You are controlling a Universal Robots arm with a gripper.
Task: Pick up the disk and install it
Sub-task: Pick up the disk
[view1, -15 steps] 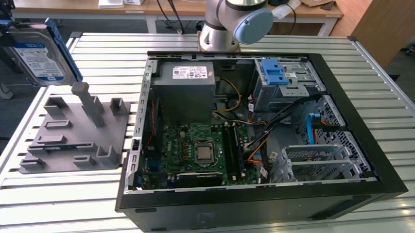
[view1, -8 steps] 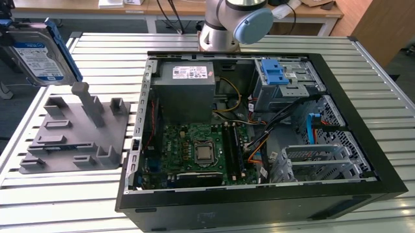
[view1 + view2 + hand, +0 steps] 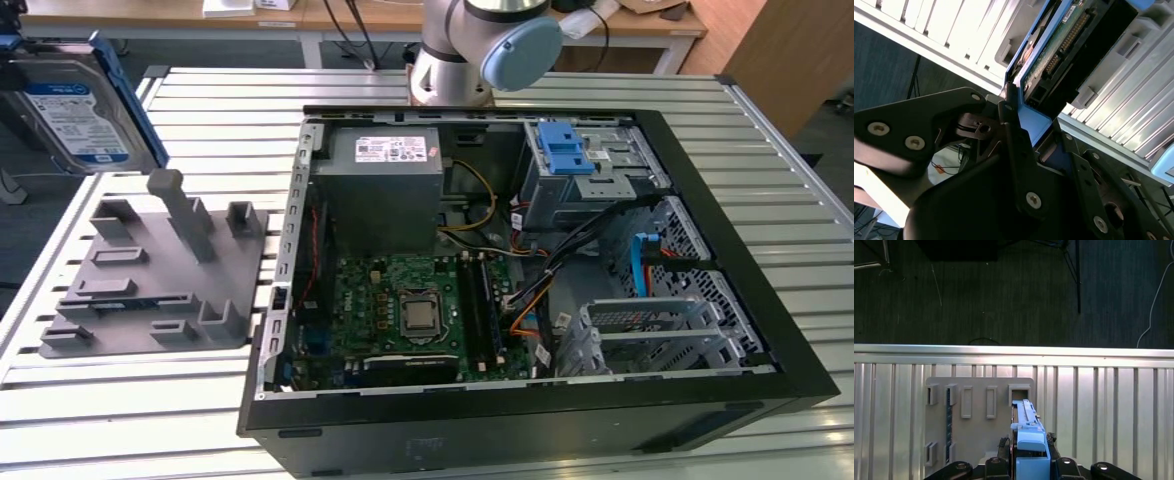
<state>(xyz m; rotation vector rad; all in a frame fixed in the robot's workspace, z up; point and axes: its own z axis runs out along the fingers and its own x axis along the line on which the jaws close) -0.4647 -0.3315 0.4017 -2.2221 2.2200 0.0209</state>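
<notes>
The disk, a silver drive with a white-and-blue label in a blue carrier frame, hangs in the air at the exterior view's far left, above and behind the grey holder plate. In the first wrist view the disk shows edge-on over that holder plate, with my gripper shut on its blue frame. In the second wrist view the black fingers clamp the blue frame of the disk, whose green circuit board faces the camera.
An open computer case lies on the slatted metal table, to the exterior view's right of the holder plate. Inside are a grey power supply, a motherboard, a drive bay with a blue latch and metal cages.
</notes>
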